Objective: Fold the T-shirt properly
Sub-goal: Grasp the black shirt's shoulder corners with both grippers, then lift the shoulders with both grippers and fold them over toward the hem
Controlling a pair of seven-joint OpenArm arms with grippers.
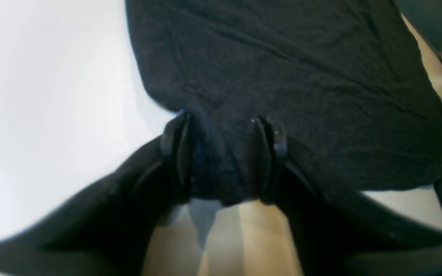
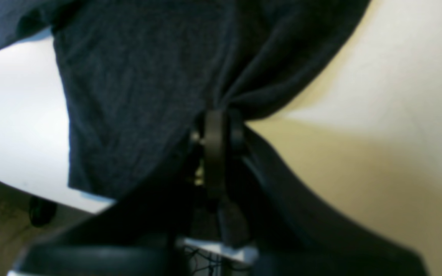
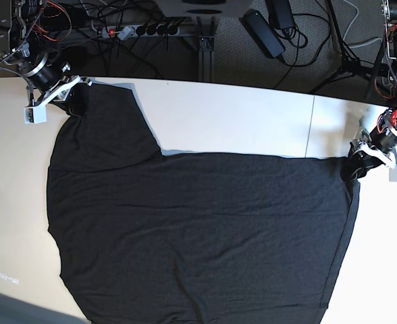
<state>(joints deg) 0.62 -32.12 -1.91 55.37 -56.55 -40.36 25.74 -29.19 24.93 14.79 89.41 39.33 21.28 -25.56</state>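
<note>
Left wrist view: the left tool [image 1: 225, 153] stands with its jaws apart, straddling a bunched edge of the T-shirt [image 1: 282, 76]. Cloth fills the gap, but whether the jaws clamp it cannot be told. The garment spreads toward 12 o'clock over the table [image 1: 44, 96].

Right wrist view: the right tool [image 2: 215, 130] is closed on a gathered corner of the T-shirt [image 2: 136, 96]; folds radiate from the pinch toward 12 o'clock.

Base view: the T-shirt [image 3: 198, 236] lies spread flat on the table [image 3: 239, 121]. The right tool [image 3: 70, 98] holds its corner at 10 o'clock; the left tool [image 3: 356, 162] sits at its edge at 3 o'clock.

Judgement: the step in hand is securing two edge points before a fold. The next move calls for a confirmed left grip, then a synchronised lift.
</note>
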